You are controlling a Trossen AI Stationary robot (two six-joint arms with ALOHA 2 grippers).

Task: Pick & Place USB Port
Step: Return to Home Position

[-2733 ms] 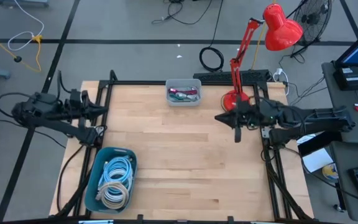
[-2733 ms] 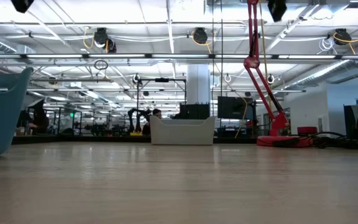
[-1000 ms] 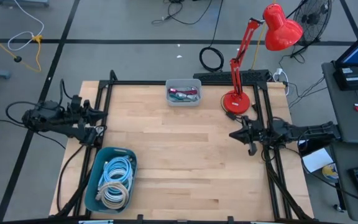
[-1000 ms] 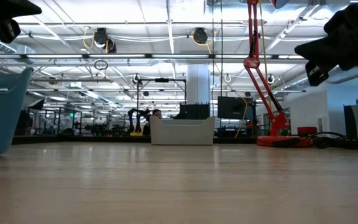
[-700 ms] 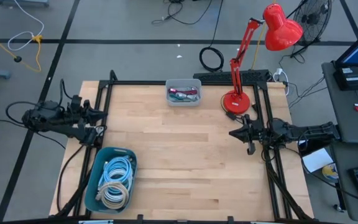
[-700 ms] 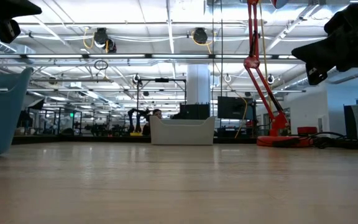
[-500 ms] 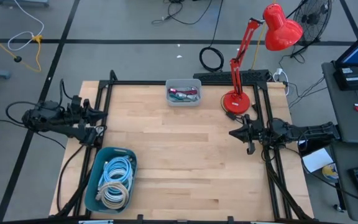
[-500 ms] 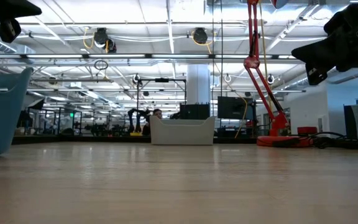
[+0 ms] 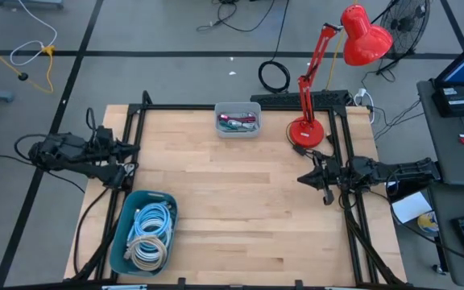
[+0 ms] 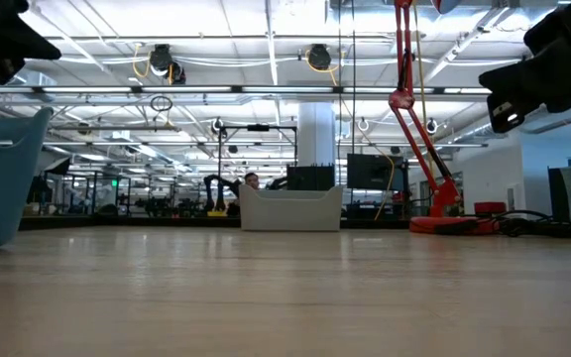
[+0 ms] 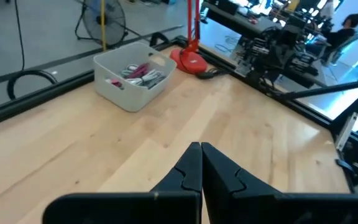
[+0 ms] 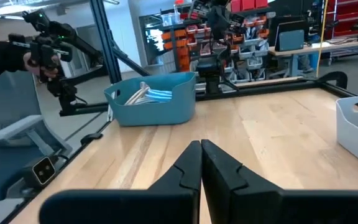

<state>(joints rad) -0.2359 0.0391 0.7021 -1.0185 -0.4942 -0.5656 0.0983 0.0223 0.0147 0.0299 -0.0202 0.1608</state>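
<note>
Left tool (image 9: 130,148), fingers pressed together, hangs at the surface's (image 9: 232,209) left edge. The blue bin (image 9: 120,229) at the near-left corner holds pale cables (image 9: 150,234) — the gray bin (image 9: 238,105) at mid far edge holds pink cables (image 9: 238,122). Right tool (image 9: 303,178), likewise closed, hangs at the right edge.

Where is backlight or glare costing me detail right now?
Low view: the ceiling lights backlight the left arm and right arm into black shapes. High view: even light, only soft shadows on the table. Wrist views: table evenly lit, no glare.
</note>
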